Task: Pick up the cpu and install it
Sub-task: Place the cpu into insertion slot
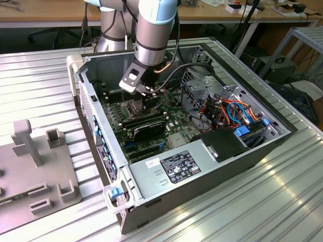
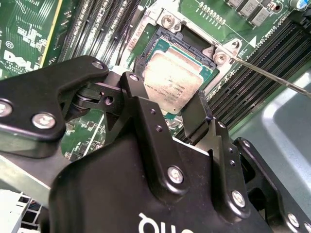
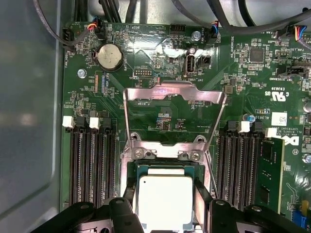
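Observation:
The cpu (image 2: 171,77), a small square chip with a dull silver top on a green base, lies level in or just over the dark socket (image 2: 160,36) on the motherboard. My gripper (image 2: 167,97) reaches down into the computer case (image 1: 108,156), and one black finger (image 2: 138,104) presses against each opposite edge of the chip. In the first wrist view the cpu (image 3: 165,196) sits between the same fingers of the gripper (image 3: 165,208). The socket's hinged metal frame (image 3: 175,92) stands swung open behind it. In the exterior view the gripper (image 1: 150,103) hangs low over the board.
Memory slots (image 3: 92,165) flank the socket, one holding a stick (image 3: 269,170). The thin socket lever (image 2: 272,77) sticks out beside it. A power supply (image 1: 186,164) and coloured cables (image 1: 227,108) crowd the exterior view's right. A grey fixture (image 1: 35,166) lies outside the case.

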`<action>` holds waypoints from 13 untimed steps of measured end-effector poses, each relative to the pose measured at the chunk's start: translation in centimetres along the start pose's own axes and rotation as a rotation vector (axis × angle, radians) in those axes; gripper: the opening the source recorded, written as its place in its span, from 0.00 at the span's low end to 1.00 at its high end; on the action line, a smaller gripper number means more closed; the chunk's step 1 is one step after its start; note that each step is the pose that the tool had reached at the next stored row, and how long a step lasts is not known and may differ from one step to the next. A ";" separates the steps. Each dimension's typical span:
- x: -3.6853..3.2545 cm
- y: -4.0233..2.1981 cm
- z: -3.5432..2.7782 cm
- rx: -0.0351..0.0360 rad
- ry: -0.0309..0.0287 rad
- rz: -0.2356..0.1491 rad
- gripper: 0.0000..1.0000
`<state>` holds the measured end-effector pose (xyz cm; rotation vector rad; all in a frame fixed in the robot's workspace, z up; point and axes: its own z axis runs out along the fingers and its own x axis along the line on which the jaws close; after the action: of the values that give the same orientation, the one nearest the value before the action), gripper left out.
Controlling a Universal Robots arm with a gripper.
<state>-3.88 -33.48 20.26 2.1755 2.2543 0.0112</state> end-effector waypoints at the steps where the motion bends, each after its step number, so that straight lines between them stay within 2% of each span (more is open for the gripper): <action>1: 0.00 0.00 0.03 0.0000 0.0000 0.003 0.55; 13: 0.01 -0.02 0.26 -0.0001 0.0000 0.013 0.55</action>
<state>-3.90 -33.47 20.00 2.1906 2.2396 0.0114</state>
